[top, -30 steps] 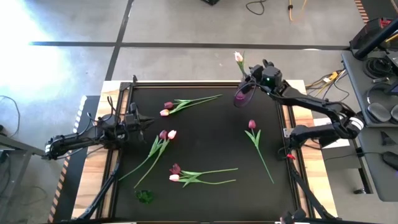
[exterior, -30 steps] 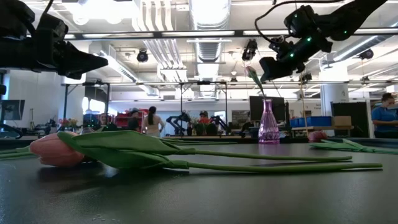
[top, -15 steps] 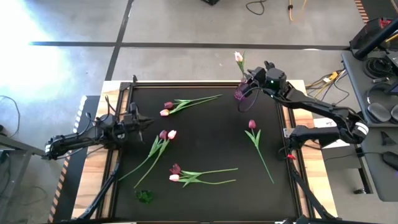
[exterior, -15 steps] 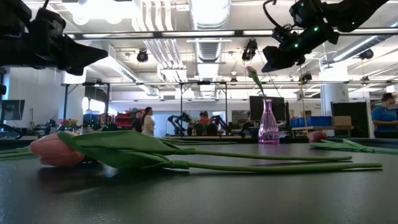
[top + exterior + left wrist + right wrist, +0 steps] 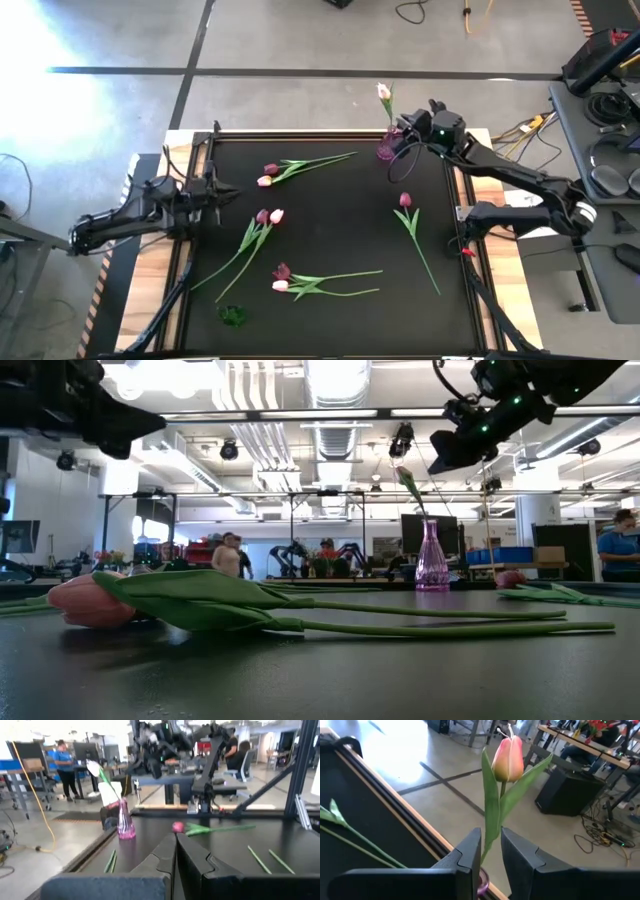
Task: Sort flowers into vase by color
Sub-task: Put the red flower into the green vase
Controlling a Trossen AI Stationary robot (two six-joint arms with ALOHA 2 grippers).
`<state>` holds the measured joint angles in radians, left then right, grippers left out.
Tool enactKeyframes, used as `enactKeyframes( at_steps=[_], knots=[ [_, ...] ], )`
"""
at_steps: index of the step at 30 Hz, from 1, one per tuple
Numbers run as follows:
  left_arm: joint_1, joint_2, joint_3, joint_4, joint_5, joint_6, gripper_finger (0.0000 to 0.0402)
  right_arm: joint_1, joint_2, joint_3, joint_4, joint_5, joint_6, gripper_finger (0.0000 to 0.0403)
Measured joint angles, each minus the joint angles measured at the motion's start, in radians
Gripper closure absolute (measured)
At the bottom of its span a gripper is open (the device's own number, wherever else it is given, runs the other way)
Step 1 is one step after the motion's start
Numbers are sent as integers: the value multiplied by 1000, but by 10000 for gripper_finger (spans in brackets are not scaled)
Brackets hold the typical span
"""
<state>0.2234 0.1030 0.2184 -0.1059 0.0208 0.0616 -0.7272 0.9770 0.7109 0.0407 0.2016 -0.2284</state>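
Table point(image 5: 150, 300): light wood top with a black mat point(image 5: 330, 240) covering most of it. On the mat:
- purple glass vase point(image 5: 387, 150), upright at the far edge, one pale pink tulip point(image 5: 383, 92) standing in it
- magenta and pale tulip pair point(image 5: 268, 175), far left of centre
- second mixed pair point(image 5: 268, 216), mid left
- third mixed pair point(image 5: 281, 278), near centre
- single magenta tulip point(image 5: 405, 200), right
- small green glass object point(image 5: 233, 315), near left corner
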Motion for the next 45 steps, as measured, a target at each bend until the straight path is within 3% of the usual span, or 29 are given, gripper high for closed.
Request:
enactKeyframes(
  at_steps=[6, 13, 24, 31, 36, 41, 45],
  knots=[
    [-5, 124, 31, 10, -1, 4, 401, 13, -72, 0, -38, 0, -15, 344],
    [-50, 303, 108, 40, -3, 7, 402, 93, -160, -18, -117, -1, -8, 388],
    [-238, 623, 270, -1, -152, -22, 401, 308, -250, -282, 90, -1, 118, 394],
    [-338, 848, 451, -271, -233, -214, 401, 392, -256, -381, 207, 8, 175, 394],
    [-411, 987, 589, -630, -255, -426, 401, 412, -256, -432, 249, 9, 207, 394],
    [-457, 1055, 653, -896, -237, -627, 401, 414, -256, -475, 299, 10, 212, 394],
    [-463, 1055, 639, -932, -175, -735, 401, 415, -256, -501, 352, 11, 219, 394]
  ],
)
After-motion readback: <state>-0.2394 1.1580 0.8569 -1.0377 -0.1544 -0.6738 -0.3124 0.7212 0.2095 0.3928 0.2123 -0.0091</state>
